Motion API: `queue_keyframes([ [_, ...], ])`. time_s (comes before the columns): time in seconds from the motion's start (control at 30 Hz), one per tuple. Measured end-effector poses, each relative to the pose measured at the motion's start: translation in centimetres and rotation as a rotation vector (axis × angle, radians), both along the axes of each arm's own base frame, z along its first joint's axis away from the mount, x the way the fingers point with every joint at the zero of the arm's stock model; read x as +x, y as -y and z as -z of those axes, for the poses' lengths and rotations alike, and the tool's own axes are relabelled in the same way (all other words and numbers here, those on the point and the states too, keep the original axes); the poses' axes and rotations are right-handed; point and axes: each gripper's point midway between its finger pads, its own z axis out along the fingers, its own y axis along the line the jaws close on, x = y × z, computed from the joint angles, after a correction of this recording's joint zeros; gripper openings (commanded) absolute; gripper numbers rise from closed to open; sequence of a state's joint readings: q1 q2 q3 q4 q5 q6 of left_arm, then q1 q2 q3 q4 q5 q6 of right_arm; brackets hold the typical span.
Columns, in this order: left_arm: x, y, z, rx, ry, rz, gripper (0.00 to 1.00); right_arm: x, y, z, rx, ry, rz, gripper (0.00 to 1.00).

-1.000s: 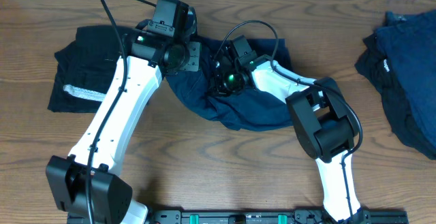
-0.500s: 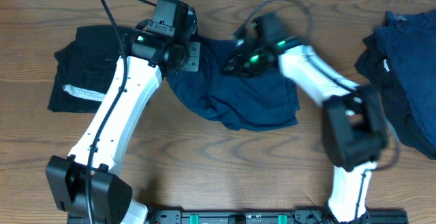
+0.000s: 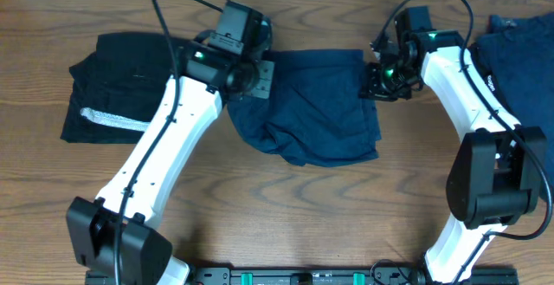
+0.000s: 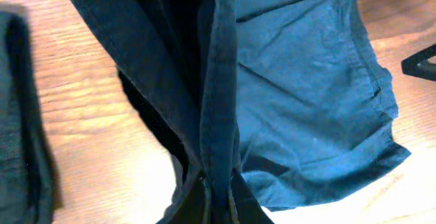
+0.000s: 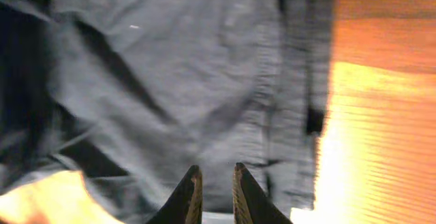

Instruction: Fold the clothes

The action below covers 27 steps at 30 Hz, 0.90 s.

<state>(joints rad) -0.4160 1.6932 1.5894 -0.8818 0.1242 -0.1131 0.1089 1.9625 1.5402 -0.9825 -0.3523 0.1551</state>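
The front of the table is bare and passable between the arms. The left arm crosses the left side diagonally. The navy garment fills the centre. The black garment and the dark pile block both ends. The right tool occupies the gap at the navy garment's right edge.

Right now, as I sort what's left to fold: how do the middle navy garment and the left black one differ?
The navy garment is plain blue; the black garment is black with a whitish band. The navy one lies spread and rumpled, its edge pinched in the shut left gripper; the black one lies compact, with no gripper on it. Both are cloth on the table.
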Motion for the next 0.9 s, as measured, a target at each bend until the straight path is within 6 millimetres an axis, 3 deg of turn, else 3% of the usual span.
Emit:
queue_keyframes([
  [0.23, 0.6, 2.7, 2.0, -0.022, -0.021, 0.034, 0.06, -1.3, 1.9, 2.4, -0.108, -0.031, -0.005, 0.15],
  [0.5, 0.3, 6.4, 1.3, -0.078, 0.025, 0.084, 0.06, -1.8, 2.5, 6.4, -0.136, 0.007, -0.009, 0.11],
  [0.67, 0.3, 7.3, 0.9, -0.111, 0.029, 0.086, 0.06, -2.1, 2.7, 8.2, -0.139, 0.033, -0.006, 0.08],
  [0.9, 0.3, 7.4, 0.9, -0.123, 0.022, 0.071, 0.06, -2.0, 2.7, 8.2, -0.129, 0.051, -0.002, 0.07],
])
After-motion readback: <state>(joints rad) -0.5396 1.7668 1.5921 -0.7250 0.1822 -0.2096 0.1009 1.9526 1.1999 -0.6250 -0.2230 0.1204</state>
